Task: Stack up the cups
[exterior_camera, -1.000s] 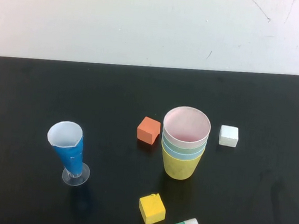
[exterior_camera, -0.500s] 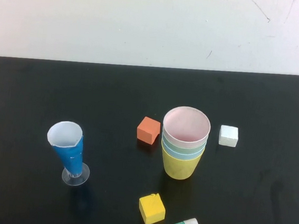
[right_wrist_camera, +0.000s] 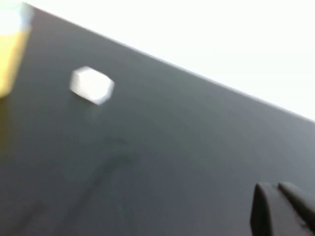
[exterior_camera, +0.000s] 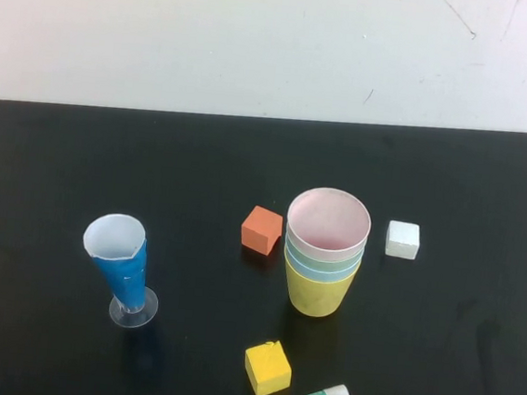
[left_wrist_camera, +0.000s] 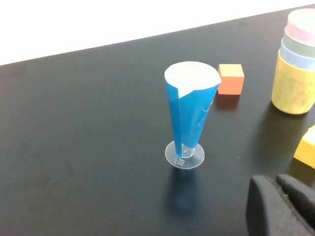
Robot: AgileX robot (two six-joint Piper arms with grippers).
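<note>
A black table (exterior_camera: 61, 169) is set before a plain white wall. Near its middle the cups (exterior_camera: 326, 250) are already nested into one upright stack: yellow at the bottom, then light blue, pale green, and pale pink on top, the long axis standing vertical.

Taking that stack as the landmark, an orange block (exterior_camera: 261, 229) lies just beside it on the robot's left, a white block (exterior_camera: 403, 240) just beside it on the right, a yellow block (exterior_camera: 268, 367) nearer the robot, and a blue glass (exterior_camera: 123, 268) on a clear foot well apart to the left.

Neither arm is seen from above. The left gripper (left_wrist_camera: 283, 206) is seen closed and empty, hanging near the blue glass with the stack beyond it. The right gripper (right_wrist_camera: 280, 209) is likewise closed on nothing, on the white block's side; neither can be called the nearer. No cup is left apart, so the task is judged complete.
</note>
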